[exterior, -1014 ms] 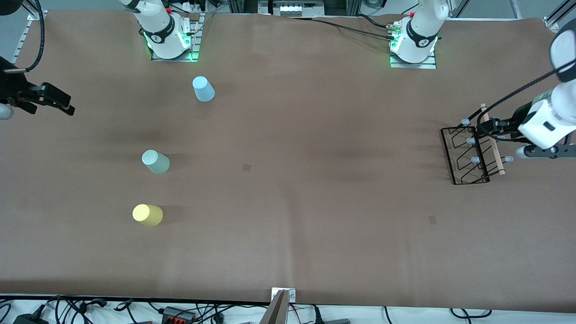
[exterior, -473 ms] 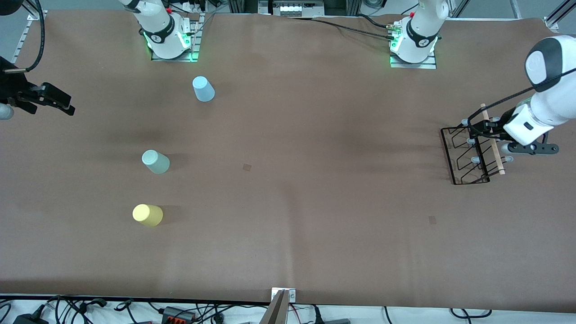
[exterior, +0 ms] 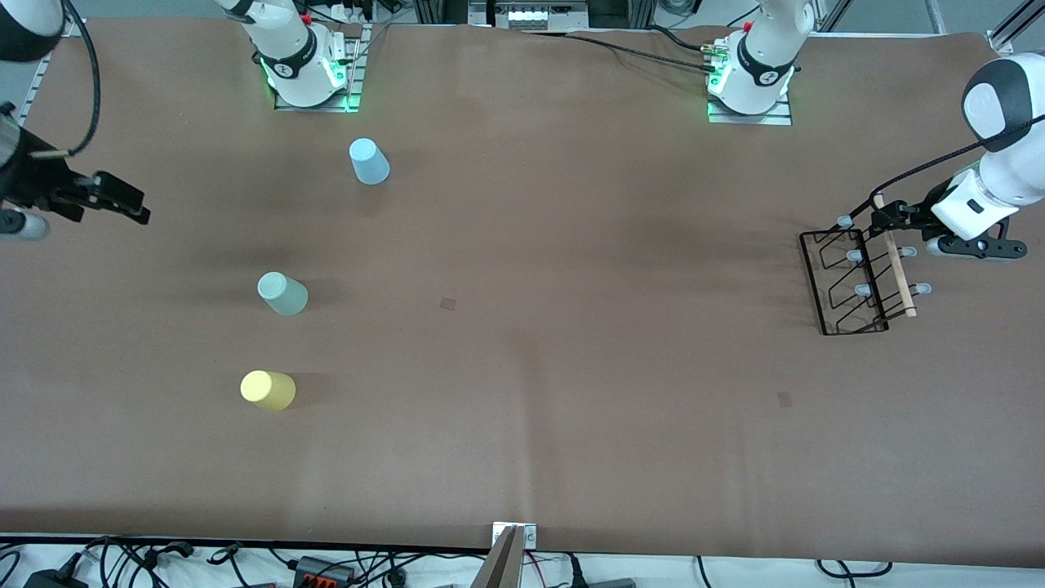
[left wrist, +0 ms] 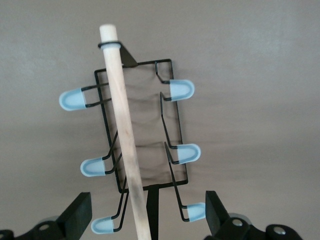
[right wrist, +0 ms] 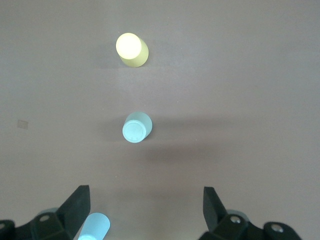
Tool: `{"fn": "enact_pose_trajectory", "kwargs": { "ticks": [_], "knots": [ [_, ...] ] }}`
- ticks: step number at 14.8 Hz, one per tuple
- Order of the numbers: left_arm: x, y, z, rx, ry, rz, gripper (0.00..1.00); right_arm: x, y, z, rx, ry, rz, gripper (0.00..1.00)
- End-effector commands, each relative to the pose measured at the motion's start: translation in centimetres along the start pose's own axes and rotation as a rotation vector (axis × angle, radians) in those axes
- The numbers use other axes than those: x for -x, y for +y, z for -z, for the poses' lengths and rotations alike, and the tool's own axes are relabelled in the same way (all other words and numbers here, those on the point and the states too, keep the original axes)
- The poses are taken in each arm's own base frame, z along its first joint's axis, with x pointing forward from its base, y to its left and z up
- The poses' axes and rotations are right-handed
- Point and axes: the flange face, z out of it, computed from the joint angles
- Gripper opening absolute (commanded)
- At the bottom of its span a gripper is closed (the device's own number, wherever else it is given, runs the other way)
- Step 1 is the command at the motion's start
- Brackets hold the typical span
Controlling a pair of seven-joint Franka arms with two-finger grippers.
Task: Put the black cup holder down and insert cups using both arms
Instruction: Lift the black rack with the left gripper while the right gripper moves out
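Over the thin wire black cup holder (exterior: pixel 853 282), left claw (exterior: pixel 886 218) open; right claw (exterior: pixel 122 204) open.

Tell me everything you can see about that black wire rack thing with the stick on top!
The black cup holder is a thin black wire rack with a rectangular base frame. A light wooden rod runs along its top as a handle, and six wire prongs stick out sideways, each capped with a pale blue tip. No cups are on it. It stands on the brown table at the left arm's end. The open left gripper hovers above its rod without touching.
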Motion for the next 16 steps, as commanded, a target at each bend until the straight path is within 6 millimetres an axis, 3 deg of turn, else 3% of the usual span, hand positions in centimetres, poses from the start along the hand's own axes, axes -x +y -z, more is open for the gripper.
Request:
{"fn": "enact_pose_trajectory", "kwargs": {
  "ticks": [1,4,7,8,16],
  "knots": [
    [1.3,0.2,-1.3,-0.025,0.011,-0.026,0.97,-0.8,-0.1,-1.6,-0.009,-0.014,0.014,1.0],
    [0.9,0.0,-2.5,-0.023,0.012,-0.025,0.88,-2.0,-0.2,-3.9,-0.011,-0.032,0.013,1.0],
    [0.9,-0.4,-2.9,-0.021,0.009,-0.018,0.66,-2.6,-0.2,-5.2,-0.016,-0.043,-0.001,1.0],
    [0.9,-0.6,-3.2,-0.021,0.009,-0.015,0.61,-3.0,-0.5,-6.4,-0.016,-0.063,0.004,1.0],
    [0.4,-0.9,-4.3,-0.02,0.015,-0.014,0.33,-3.0,-3.0,-7.8,-0.014,-0.111,0.043,1.0]
  ]
}}
